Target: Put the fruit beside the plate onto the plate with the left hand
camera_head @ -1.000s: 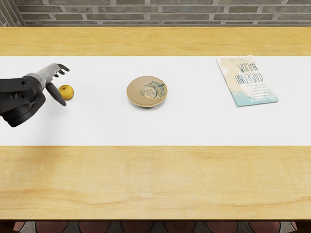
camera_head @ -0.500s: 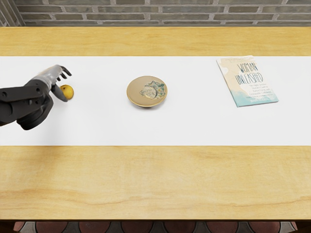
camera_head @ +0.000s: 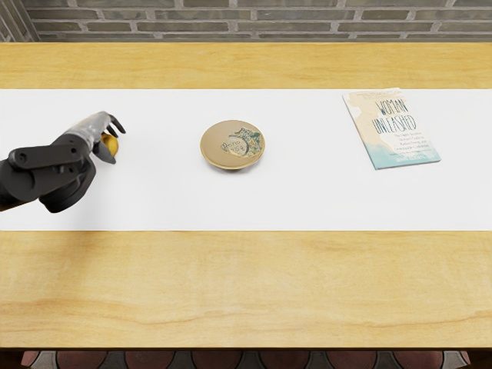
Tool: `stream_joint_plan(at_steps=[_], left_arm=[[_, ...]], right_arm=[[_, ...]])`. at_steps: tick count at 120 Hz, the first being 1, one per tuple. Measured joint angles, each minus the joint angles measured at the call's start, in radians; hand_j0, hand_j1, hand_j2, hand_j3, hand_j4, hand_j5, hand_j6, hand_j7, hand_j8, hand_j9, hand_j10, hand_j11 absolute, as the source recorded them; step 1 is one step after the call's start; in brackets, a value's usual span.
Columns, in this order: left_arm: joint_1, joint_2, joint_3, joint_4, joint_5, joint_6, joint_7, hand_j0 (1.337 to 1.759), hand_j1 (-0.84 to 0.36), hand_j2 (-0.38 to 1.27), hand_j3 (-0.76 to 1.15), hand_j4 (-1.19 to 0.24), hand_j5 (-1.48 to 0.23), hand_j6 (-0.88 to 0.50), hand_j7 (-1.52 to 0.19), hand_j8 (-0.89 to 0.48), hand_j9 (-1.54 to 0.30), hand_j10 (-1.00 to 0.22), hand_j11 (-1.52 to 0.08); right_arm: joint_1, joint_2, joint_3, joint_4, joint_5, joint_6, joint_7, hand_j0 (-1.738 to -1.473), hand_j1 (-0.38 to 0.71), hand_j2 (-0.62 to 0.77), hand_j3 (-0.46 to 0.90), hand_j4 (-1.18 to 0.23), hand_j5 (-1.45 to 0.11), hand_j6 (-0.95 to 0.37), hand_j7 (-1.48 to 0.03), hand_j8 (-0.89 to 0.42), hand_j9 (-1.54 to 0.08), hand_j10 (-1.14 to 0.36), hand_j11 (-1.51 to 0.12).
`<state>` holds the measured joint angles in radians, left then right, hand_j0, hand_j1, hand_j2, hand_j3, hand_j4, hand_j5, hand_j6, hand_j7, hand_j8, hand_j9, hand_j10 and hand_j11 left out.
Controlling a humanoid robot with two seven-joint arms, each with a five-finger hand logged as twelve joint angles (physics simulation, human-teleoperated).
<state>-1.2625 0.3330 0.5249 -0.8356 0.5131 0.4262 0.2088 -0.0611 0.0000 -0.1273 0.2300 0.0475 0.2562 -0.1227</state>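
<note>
L hand (camera_head: 98, 137) half-open, cupped over fruit (camera_head: 113, 144), no grip yet. Close thumb & fingers evenly; plate (camera_head: 232, 145) at 3 o'clock.

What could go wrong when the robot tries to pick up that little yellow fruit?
The fruit is round and mostly hidden under the left hand, so a poor grip might send it rolling across the white cloth. The plate sits well off to the right, so the fruit could also slip out on the way or roll off the plate's rim.
</note>
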Motion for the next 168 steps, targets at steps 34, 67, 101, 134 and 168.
stream_joint_plan(at_steps=[34, 67, 101, 134, 168], left_arm=[[-0.006, 0.000, -0.001, -0.002, -0.005, -0.002, 0.000, 1.658, -0.27, 0.09, 0.16, -0.55, -0.68, -0.55, -0.68, -0.42, -0.69, -0.55, -0.69], [-0.017, 0.001, -0.011, -0.011, -0.018, -0.013, 0.001, 1.656, -0.28, 0.30, 0.04, -0.63, -0.82, -0.59, -0.81, -0.46, -0.82, -0.59, -0.82], [-0.027, 0.008, -0.078, -0.043, -0.021, -0.056, 0.002, 1.656, -0.27, 0.41, 0.01, -0.65, -0.87, -0.64, -0.86, -0.49, -0.86, -0.62, -0.86], [-0.046, 0.003, -0.156, -0.049, -0.021, -0.120, 0.005, 1.657, -0.30, 0.50, 0.00, -0.65, -0.88, -0.65, -0.86, -0.50, -0.86, -0.62, -0.87], [-0.080, -0.006, -0.229, -0.050, -0.021, -0.170, 0.010, 1.657, -0.31, 0.53, 0.00, -0.65, -0.88, -0.66, -0.87, -0.51, -0.87, -0.63, -0.87]], right_arm=[[0.000, 0.000, 0.000, 0.000, 0.000, 0.000, 0.000, -1.658, -0.33, 0.00, 0.00, -0.02, -0.02, -0.02, -0.02, -0.02, -0.02, -0.02, -0.02], [0.000, 0.000, 0.000, 0.000, 0.000, 0.000, 0.000, -1.658, -0.33, 0.00, 0.00, -0.02, -0.02, -0.02, -0.02, -0.02, -0.02, -0.02, -0.02], [0.000, 0.000, 0.000, 0.000, 0.000, 0.000, 0.000, -1.658, -0.33, 0.00, 0.00, -0.02, -0.02, -0.02, -0.02, -0.02, -0.02, -0.02, -0.02], [0.000, 0.000, 0.000, 0.000, 0.000, 0.000, 0.000, -1.658, -0.33, 0.00, 0.00, -0.02, -0.02, -0.02, -0.02, -0.02, -0.02, -0.02, -0.02], [0.000, 0.000, 0.000, 0.000, 0.000, 0.000, 0.000, -1.658, -0.33, 0.00, 0.00, -0.02, -0.02, -0.02, -0.02, -0.02, -0.02, -0.02, -0.02]])
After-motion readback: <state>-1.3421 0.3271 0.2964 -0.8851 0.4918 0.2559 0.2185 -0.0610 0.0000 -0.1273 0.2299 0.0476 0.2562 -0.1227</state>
